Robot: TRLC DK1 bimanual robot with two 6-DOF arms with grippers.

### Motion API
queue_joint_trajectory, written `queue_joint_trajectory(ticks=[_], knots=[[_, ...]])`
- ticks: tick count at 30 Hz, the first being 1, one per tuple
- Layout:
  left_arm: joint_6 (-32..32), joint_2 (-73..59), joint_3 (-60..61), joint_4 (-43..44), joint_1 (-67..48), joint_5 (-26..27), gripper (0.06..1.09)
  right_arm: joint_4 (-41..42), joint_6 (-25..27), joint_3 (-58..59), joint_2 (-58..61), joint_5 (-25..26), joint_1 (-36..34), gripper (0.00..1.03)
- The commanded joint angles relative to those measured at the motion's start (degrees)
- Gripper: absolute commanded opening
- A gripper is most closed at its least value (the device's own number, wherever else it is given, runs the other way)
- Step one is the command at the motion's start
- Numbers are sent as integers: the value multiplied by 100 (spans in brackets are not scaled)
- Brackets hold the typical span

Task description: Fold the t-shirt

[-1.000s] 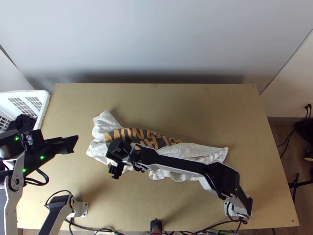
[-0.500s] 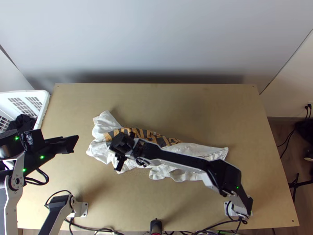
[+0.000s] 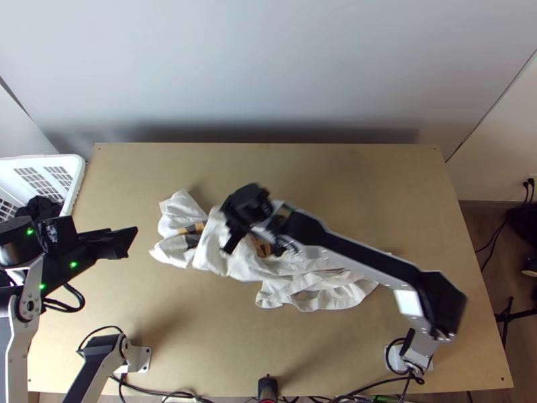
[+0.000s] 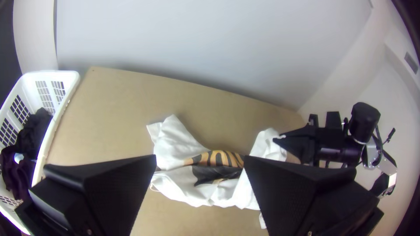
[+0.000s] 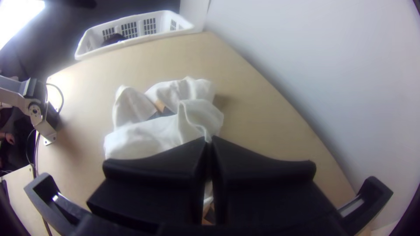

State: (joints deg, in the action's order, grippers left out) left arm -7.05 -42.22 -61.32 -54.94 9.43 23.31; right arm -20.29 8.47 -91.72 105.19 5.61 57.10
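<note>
White t-shirt (image 3: 243, 267) lies bunched w/ blk/orange print.

Brightly lit, soft shadows (image 3: 160, 325), white corner glare (image 5: 15, 17) in right wrist view

The place looked like a robotics lab: 2 jointed arms (image 3: 376, 260) stood with their bases on a wooden table (image 3: 369, 188), black cables (image 3: 161, 395) trailed along its near edge, and a plain pale wall (image 3: 268, 67) rose behind it.
</note>
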Motion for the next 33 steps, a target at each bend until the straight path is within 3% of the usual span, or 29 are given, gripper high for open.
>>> queue_joint_trajectory(ticks=[1,24,30,33], knots=[[-16,-173,208,247,-284,-2,103,-370,14,120,-763,55,-489,3],[388,-2265,472,1284,-1664,-283,103,-836,208,418,-2169,186,-2159,3],[793,-2748,498,1714,-2068,-925,103,-897,181,445,-2266,186,-2256,3],[863,-2994,507,1952,-2077,-986,103,-950,181,462,-2283,186,-2265,3]])
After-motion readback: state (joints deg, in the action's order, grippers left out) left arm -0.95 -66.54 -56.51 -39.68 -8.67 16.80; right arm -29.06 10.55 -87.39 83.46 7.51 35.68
